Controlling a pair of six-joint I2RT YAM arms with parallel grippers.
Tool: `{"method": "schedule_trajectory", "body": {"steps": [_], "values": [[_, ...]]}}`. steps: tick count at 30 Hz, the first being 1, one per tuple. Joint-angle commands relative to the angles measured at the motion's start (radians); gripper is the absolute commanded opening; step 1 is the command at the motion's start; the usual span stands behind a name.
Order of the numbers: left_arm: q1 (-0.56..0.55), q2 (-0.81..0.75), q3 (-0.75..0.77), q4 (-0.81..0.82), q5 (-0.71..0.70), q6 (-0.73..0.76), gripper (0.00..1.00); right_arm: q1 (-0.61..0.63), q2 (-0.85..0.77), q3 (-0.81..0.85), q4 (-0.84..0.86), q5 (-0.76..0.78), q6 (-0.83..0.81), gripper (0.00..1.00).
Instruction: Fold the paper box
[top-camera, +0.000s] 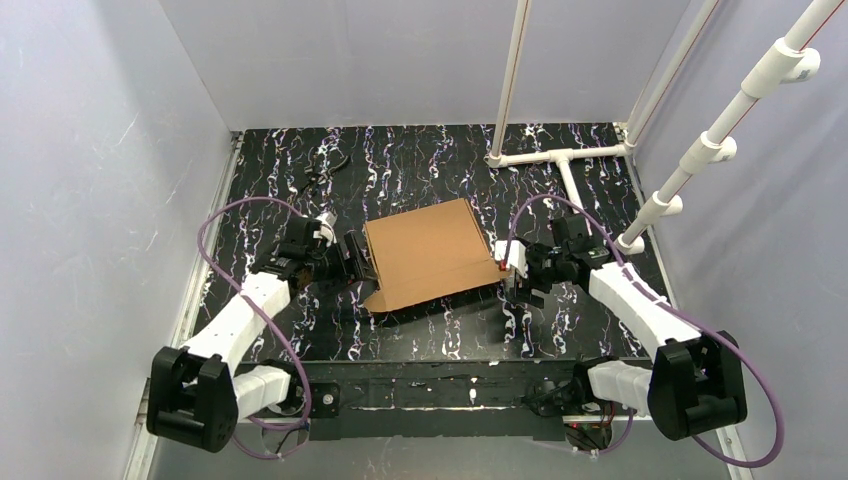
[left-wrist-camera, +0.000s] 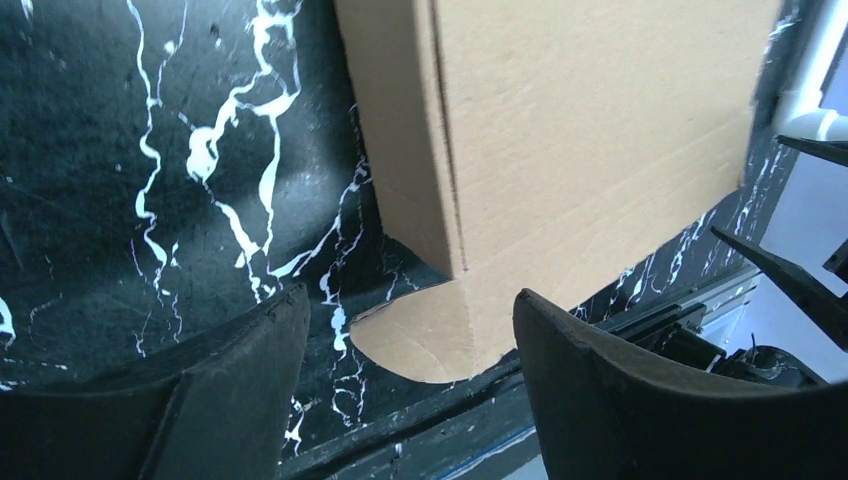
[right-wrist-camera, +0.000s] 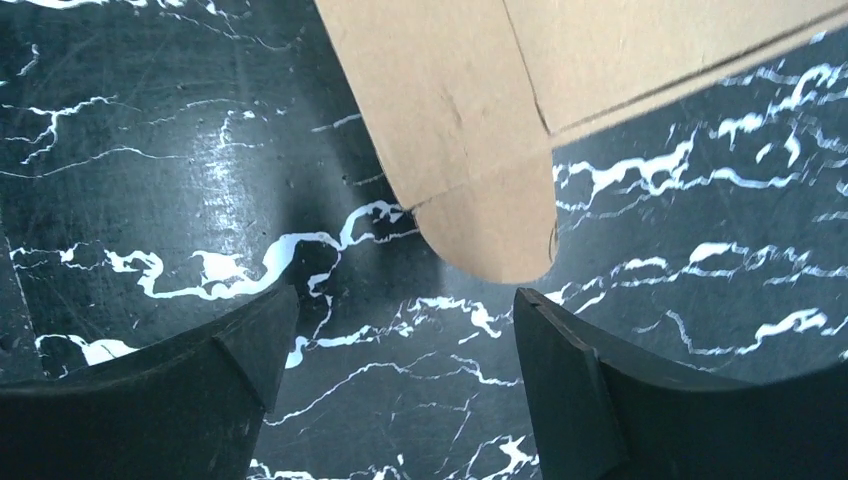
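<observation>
While the plain brown cardboard box (top-camera: 428, 255) lies folded flat mid-way across the black marbled table (top-camera: 420, 160), its rounded corner tabs (right-wrist-camera: 500, 225) seemingly still untucked, the left gripper (left-wrist-camera: 408, 325) and right gripper (right-wrist-camera: 405, 320) flank it with jaws wide, holding nothing.

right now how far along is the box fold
Not done: the paper box looks not fully closed, a flat rectangle on the table. In hand: nothing; the left gripper and right gripper stand open at its sides, gripping nothing. Left: a rounded tab sticks out at each side, not yet tucked.
</observation>
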Motion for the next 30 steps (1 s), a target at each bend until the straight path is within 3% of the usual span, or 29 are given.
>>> {"method": "schedule_trajectory", "body": {"steps": [1, 4, 6, 7, 8, 10, 14, 17, 20, 22, 25, 28, 30], "values": [[0.008, -0.091, -0.004, 0.054, -0.015, 0.057, 0.75, 0.000, 0.012, 0.104, -0.003, -0.133, -0.057, 0.89], [0.022, -0.101, -0.036, 0.117, -0.011, 0.014, 0.89, 0.000, 0.088, 0.241, 0.028, -0.205, 0.204, 0.90], [0.046, -0.075, -0.061, 0.186, 0.046, -0.033, 0.91, 0.002, 0.151, 0.317, 0.034, -0.203, 0.328, 0.90], [0.051, -0.057, -0.065, 0.208, 0.071, -0.057, 0.91, 0.005, 0.177, 0.349, -0.002, -0.195, 0.312, 0.90], [0.052, -0.041, -0.063, 0.208, 0.076, -0.070, 0.91, 0.011, 0.192, 0.372, -0.064, -0.194, 0.234, 0.97], [0.053, -0.018, -0.052, 0.188, 0.056, -0.076, 0.91, 0.040, 0.157, 0.356, -0.163, -0.213, 0.025, 0.98], [0.063, 0.053, 0.015, 0.103, -0.027, -0.109, 0.89, 0.243, 0.042, 0.247, -0.113, -0.100, -0.161, 0.98], [0.066, 0.139, 0.061, 0.087, 0.015, -0.178, 0.85, 0.347, 0.130, 0.299, -0.094, -0.023, -0.142, 0.98], [0.066, 0.179, 0.024, 0.199, 0.077, -0.291, 0.72, 0.411, 0.156, 0.305, -0.056, 0.013, -0.056, 0.96], [0.066, 0.184, -0.002, 0.243, 0.080, -0.314, 0.61, 0.411, 0.135, 0.304, -0.046, -0.012, 0.065, 0.90], [0.064, 0.168, -0.044, 0.260, 0.057, -0.329, 0.57, 0.394, 0.068, 0.281, -0.167, -0.032, 0.033, 0.74], [0.053, 0.159, -0.095, 0.305, 0.056, -0.359, 0.53, 0.392, 0.018, 0.174, -0.229, 0.022, -0.037, 0.43], [0.037, 0.163, -0.125, 0.347, 0.053, -0.381, 0.47, 0.394, 0.034, 0.108, -0.202, 0.066, -0.049, 0.30]]}}
